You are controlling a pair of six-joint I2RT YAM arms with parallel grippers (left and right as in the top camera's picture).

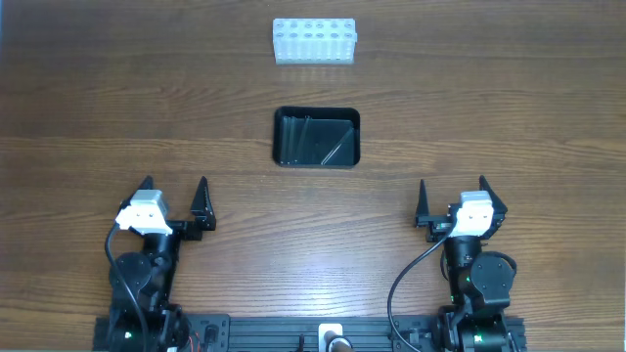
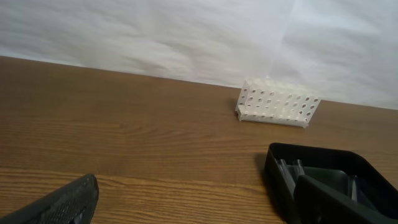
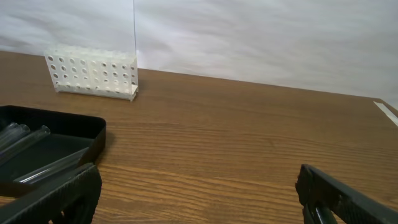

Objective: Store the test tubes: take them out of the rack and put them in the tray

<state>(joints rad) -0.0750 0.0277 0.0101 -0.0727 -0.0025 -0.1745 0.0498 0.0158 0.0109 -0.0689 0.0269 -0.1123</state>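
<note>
A white perforated rack (image 1: 314,41) stands at the far middle of the wooden table; I see no tubes standing in it (image 2: 277,103) (image 3: 93,73). Nearer, a black tray (image 1: 317,137) holds several clear test tubes (image 1: 331,149) lying flat; tubes (image 3: 34,146) also show in the right wrist view inside the tray (image 3: 93,127). My left gripper (image 1: 174,194) rests open near the front left, well short of the tray (image 2: 280,163). My right gripper (image 1: 452,199) rests open at the front right, with nothing between its fingers.
A pale wall or cloth rises behind the table's far edge (image 2: 124,68). A white tape strip (image 3: 387,113) lies at the table's right side. Bare wood spreads between the grippers and the tray.
</note>
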